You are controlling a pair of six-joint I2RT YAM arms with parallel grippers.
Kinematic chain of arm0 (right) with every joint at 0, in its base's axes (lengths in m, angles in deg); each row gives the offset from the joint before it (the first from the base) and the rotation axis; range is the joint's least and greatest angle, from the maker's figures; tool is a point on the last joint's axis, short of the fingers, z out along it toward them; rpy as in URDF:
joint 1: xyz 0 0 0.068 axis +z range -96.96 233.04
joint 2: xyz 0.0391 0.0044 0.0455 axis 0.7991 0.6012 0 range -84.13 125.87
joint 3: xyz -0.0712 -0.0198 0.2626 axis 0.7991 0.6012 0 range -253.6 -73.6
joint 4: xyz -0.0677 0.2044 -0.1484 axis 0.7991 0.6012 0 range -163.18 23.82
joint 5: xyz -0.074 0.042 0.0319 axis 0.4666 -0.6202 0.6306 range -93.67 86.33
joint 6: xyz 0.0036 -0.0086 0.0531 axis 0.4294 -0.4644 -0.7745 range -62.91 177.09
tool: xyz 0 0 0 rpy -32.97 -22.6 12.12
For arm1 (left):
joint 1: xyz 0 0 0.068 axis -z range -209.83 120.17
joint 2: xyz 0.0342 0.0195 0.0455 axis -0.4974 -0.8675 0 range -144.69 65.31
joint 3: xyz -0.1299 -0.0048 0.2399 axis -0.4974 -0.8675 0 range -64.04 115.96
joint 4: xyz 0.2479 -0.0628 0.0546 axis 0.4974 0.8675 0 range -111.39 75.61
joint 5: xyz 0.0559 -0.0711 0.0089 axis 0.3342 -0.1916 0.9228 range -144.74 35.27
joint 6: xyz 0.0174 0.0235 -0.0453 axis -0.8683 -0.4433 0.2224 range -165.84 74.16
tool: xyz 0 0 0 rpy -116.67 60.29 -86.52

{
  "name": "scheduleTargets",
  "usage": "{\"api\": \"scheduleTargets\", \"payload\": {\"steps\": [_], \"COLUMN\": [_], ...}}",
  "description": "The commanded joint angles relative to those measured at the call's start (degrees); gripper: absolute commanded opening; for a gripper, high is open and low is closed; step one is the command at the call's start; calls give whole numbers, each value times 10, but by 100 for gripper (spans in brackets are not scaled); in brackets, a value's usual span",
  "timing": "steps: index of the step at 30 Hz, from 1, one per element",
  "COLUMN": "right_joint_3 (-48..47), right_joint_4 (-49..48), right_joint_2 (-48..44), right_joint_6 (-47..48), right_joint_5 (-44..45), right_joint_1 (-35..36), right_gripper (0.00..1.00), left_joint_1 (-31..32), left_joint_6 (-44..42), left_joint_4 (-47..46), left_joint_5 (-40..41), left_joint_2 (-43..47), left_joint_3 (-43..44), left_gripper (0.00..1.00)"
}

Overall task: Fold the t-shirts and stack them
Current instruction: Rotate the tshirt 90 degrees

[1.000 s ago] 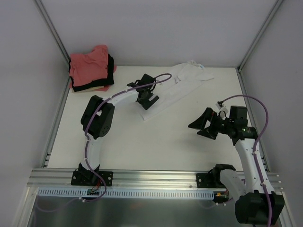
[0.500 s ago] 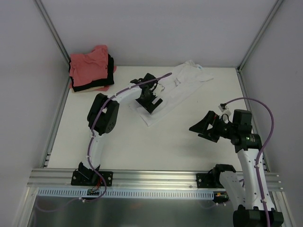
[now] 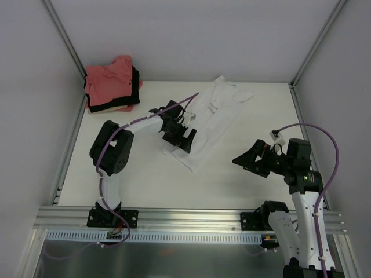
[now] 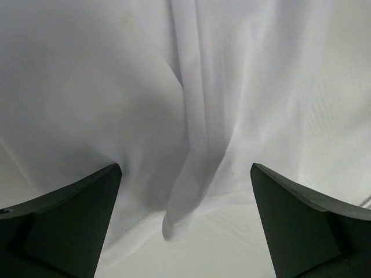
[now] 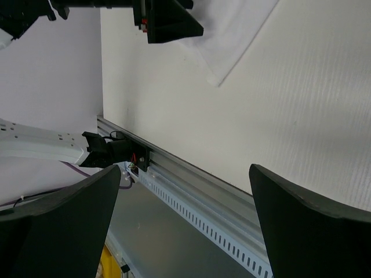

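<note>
two pincers gaping, empty: left pincer [image 3: 183, 140] over white t-shirt [image 3: 219, 111], right pincer [image 3: 244, 160] apart; only top view shows folded stack [image 3: 110, 87].

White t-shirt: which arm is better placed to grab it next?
Likely left: the left gripper, open, sits over the white t-shirt, cloth between its fingers. The right gripper, also open, hangs aside above the table.

At the far left corner of the table [image 3: 145, 179], against the wall [image 3: 35, 87], a stack of folded t-shirts [image 3: 111, 87]. Right of it, well apart, a lone t-shirt [image 3: 219, 110] flat on the table, slanting from far middle toward near centre. Over that shirt's near end, the left gripper [image 3: 181, 138]. Farther right, off the shirt and nearer the front, the right gripper [image 3: 249, 159] over the table. Along the near edge, a rail [image 3: 191, 217]
</note>
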Motion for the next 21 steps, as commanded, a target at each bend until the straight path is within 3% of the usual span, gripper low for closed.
{"api": "scheduleTargets", "payload": {"steps": [1,10,17,21], "right_joint_3": [-18,-17,-12,1], "right_joint_4": [15,41,64,82], "right_joint_2": [-16,-44,-64,-73], "right_joint_6": [-8,2,19,42], "right_joint_5": [-4,-6,5,32], "right_joint_1": [-6,-7,-8,-8], "right_gripper": [99,99,100,99], "left_joint_1": [33,175,292,312], "left_joint_6": [96,232,324,341], "left_joint_4": [7,-122,-164,-138], "left_joint_5": [-78,-56,-18,45], "left_joint_2": [3,61,43,111], "left_joint_3": [-101,-255,-254,-242], "left_gripper": [98,99,99,99]}}
